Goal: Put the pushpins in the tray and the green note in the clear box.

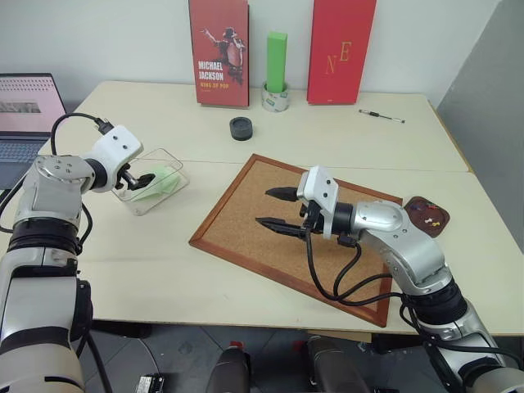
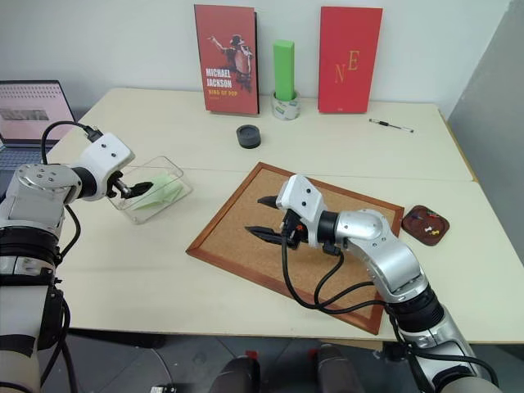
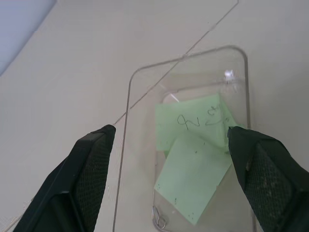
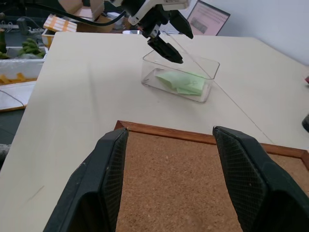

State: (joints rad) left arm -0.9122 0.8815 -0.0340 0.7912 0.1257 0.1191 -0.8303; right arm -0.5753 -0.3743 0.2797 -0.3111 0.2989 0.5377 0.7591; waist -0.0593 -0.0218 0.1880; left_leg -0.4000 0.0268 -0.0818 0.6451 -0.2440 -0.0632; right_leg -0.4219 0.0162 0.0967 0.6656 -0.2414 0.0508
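Green note (image 3: 193,159) lies inside clear box (image 3: 140,145); left gripper (image 3: 169,164) spread wide above it, empty. Pushpins (image 1: 429,219), apparently all, sit in tray (image 1: 417,205). Right gripper (image 1: 277,208) open, empty, over corkboard (image 1: 246,221).

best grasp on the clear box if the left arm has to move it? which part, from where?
Pinch a long side wall of the clear box from above, one finger inside, one outside. It is shallow and open-topped with thin upright walls, and the left gripper is already open above it. Mind the green note lying inside.
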